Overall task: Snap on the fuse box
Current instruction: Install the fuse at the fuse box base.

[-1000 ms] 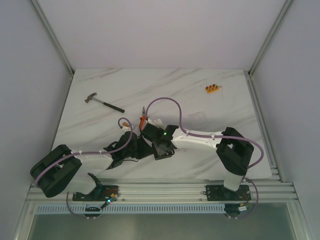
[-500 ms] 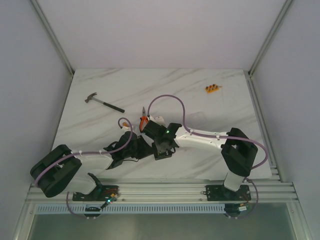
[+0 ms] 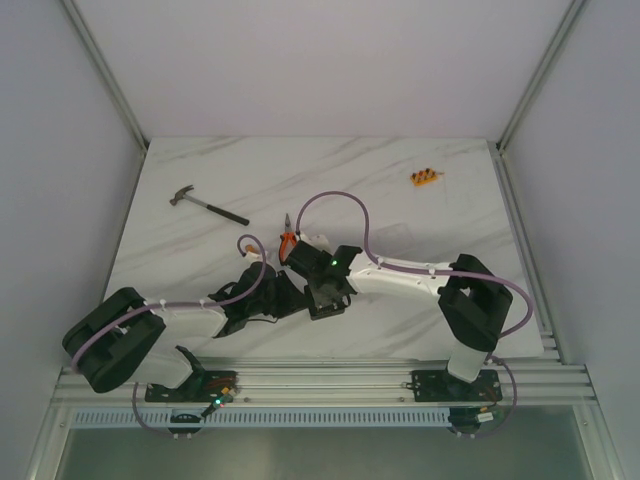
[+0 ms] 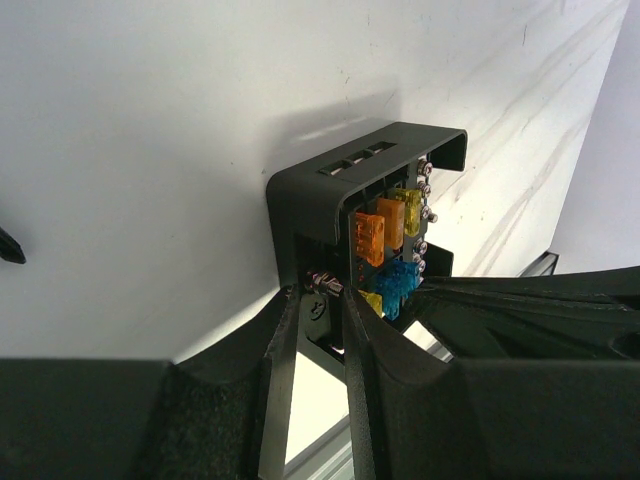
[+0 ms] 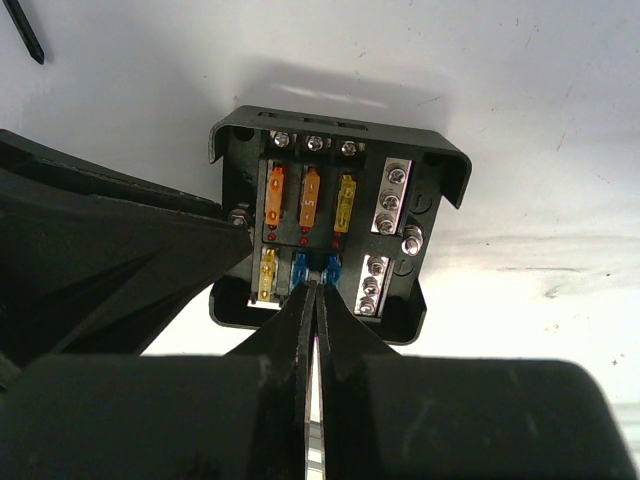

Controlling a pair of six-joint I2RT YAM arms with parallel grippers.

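Observation:
The fuse box (image 5: 432,178) is a black square box, lid off, with orange, yellow and blue fuses showing. My left gripper (image 4: 318,292) is part open around a tab at the box's edge (image 4: 330,190) and holds it just above the table. My right gripper (image 5: 318,285) is shut, and its tips rest on the box between the two blue fuses. In the top view both grippers meet at the table's middle, the left gripper (image 3: 293,292) beside the right gripper (image 3: 322,290), and they hide the box. A faint clear square lid (image 3: 396,236) lies on the table to the right.
A hammer (image 3: 208,205) lies at the back left. Orange-handled pliers (image 3: 287,238) lie just behind the grippers. A small orange strip of fuses (image 3: 426,178) sits at the back right. The aluminium rail (image 3: 320,380) runs along the near edge.
My right gripper has closed over the box. The left arm has stayed where it was.

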